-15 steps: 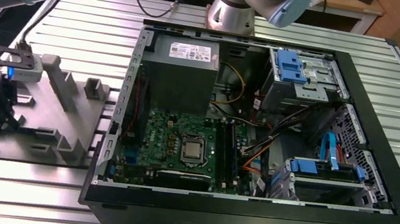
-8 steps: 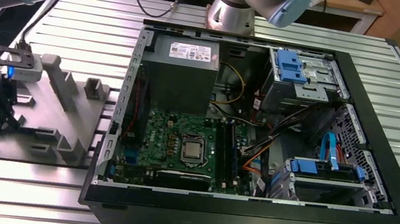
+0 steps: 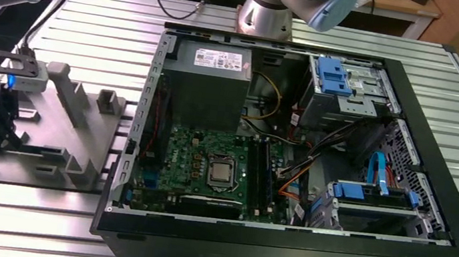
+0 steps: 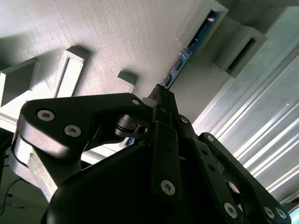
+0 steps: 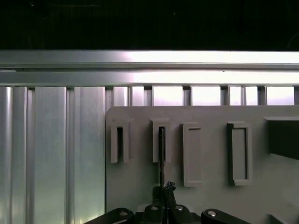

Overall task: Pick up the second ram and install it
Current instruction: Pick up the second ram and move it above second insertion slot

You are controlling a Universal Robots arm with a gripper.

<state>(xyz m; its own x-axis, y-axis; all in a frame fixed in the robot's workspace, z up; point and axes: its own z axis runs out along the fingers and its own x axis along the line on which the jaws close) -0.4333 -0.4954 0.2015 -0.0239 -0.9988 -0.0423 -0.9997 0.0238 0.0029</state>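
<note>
Second wrist view: the second ram [image 4: 189, 49], a thin blue board, stands on edge in the gray holder [image 4: 117, 32]. Its near end is between my jaws, which pinch it from both flat sides at the fingertips [image 4: 161, 100]. In the first wrist view the second ram [image 5: 161, 154] shows edge-on as a dark line. It runs from its raised slot block [image 5: 154, 140] straight to my jaws. A matching slot block [image 5: 119, 144] sits just beside it, and two wider frames lie to the right. The holder lies flat on the slatted aluminium bench [image 5: 51, 154] beneath my jaws. In the exterior view the open computer case [image 3: 284, 251] sits well apart from my jaws, with its green motherboard [image 3: 180, 155] inside.
</note>
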